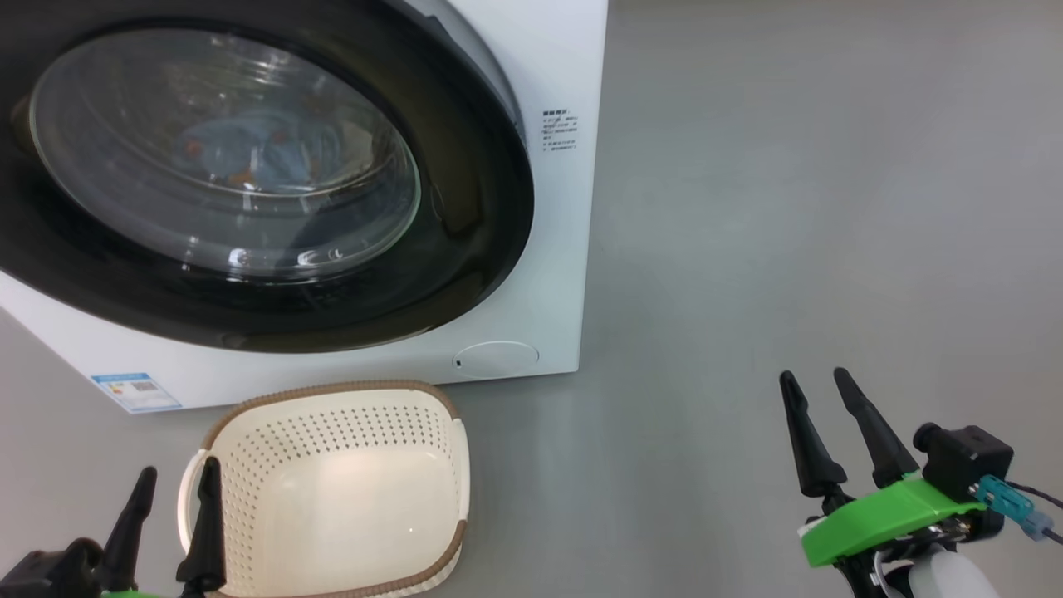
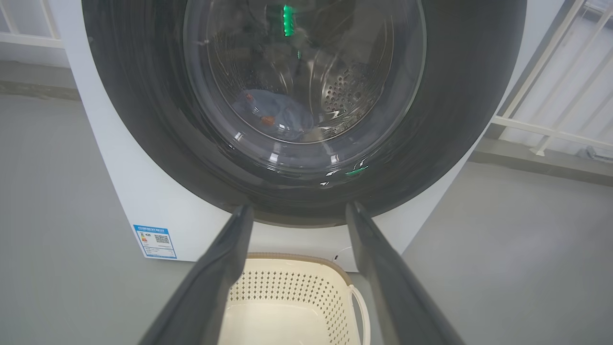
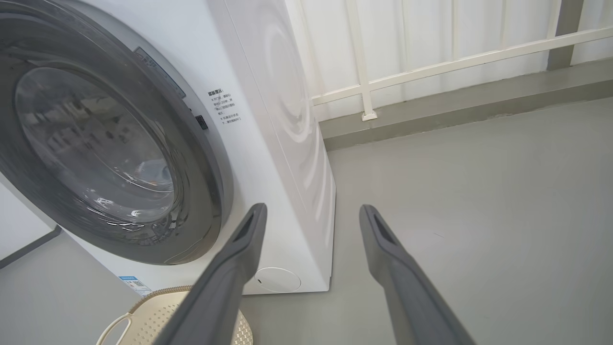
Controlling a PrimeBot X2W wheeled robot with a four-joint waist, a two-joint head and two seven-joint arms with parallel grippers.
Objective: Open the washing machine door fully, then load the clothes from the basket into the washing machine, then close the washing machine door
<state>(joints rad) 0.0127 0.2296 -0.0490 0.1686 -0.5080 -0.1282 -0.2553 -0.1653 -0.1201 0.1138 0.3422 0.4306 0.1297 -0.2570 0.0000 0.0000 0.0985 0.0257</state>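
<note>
Washing machine door (image 1: 465, 208) sits shut against the front of the washing machine (image 1: 548, 83); the clothes (image 1: 249, 154), light blue with orange marks, lie in the drum behind the glass. Basket (image 1: 332, 399) stands on the floor (image 1: 789, 208), just before the machine's lower front edge. Left gripper (image 1: 178, 469) by the basket's left side and right gripper (image 1: 814, 375) well to its right: fingers apart, nothing held.

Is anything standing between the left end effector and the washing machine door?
Only low down: the empty cream perforated plastic basket sits on the floor just ahead of the left end effector, in front of the white front-loading washing machine. The round black-rimmed glass door is above it, closed, so a raised approach looks unobstructed.
</note>
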